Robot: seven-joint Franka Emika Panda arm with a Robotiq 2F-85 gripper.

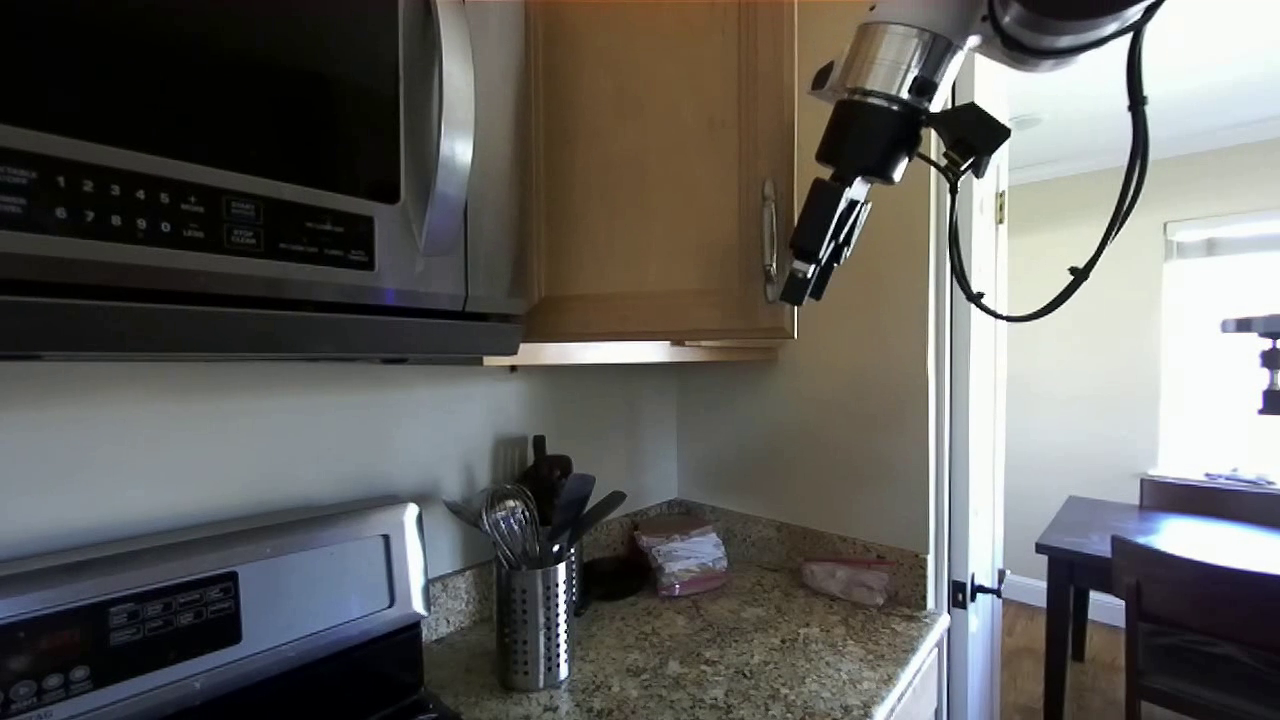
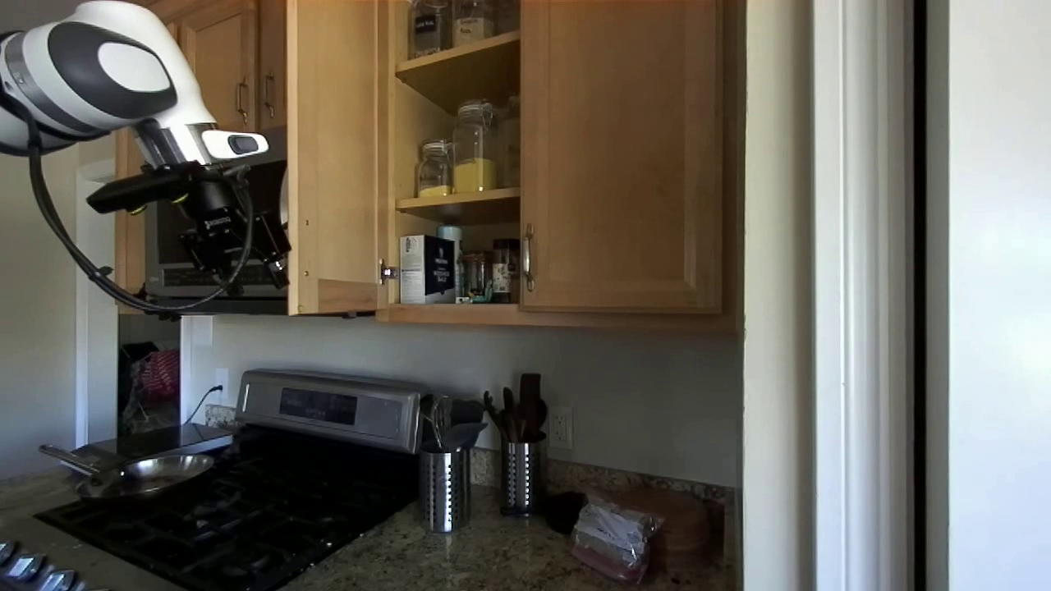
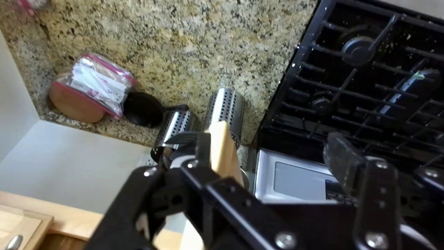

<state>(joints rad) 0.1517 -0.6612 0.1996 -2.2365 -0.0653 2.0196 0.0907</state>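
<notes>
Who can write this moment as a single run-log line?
Fingers: apart, nothing gripped | Nearest: open cabinet door | Contact: unclear | Below: counter, stove | Cabinet shelf: glass jars

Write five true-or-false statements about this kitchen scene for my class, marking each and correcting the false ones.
1. The gripper stands open. True.
2. The cabinet door nearest the gripper is shut. False: the cabinet door stands open.
3. The whisk stands in a perforated metal utensil holder. True.
4. The tall glass jar stands lower than the white-and-navy box. False: the jar stands higher than the box.
5. The microwave is mounted above the range. True.
</notes>
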